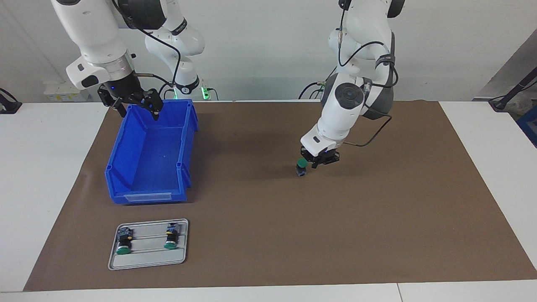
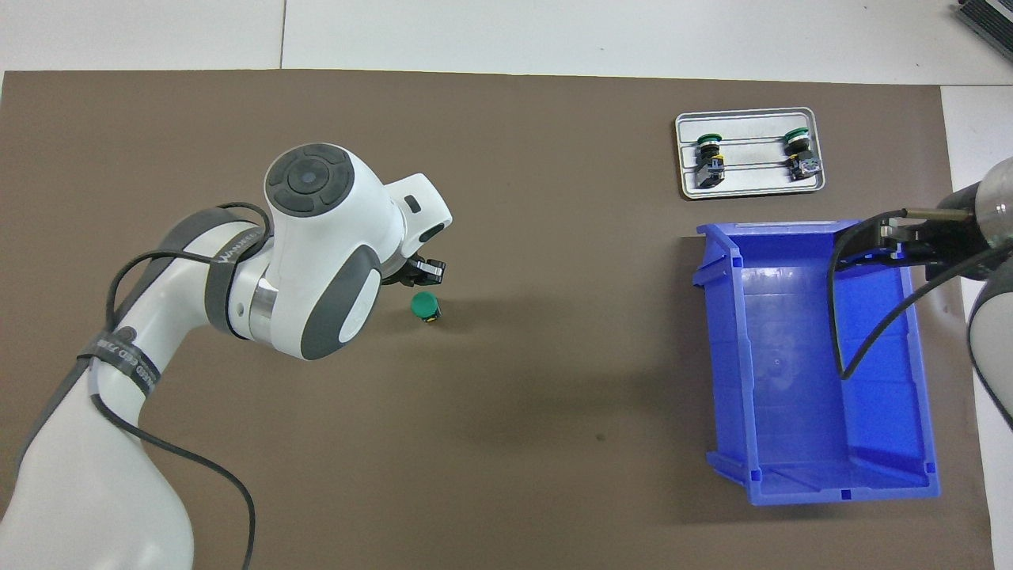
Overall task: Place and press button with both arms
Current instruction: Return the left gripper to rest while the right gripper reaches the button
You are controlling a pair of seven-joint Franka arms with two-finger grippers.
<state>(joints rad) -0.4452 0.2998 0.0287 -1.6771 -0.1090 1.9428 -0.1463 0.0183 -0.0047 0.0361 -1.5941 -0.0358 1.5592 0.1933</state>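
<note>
Noted: left gripper (image 1: 314, 164) fingers together, just beside upright button (image 1: 301, 167); right gripper (image 1: 136, 108) spread over bin (image 1: 126, 167).

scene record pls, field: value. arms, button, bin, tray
left gripper: low over the brown mat, beside the button, jaws shut, holding nothing
button: upright on the mat, green cap up, mid-table
right gripper: over the tray-side end of the bin, jaws open, empty, waiting
blue bin: toward the right arm's end of the table, nothing visible inside
tray: farther from the robots than the bin, holds two spare buttons lying on their sides
</note>
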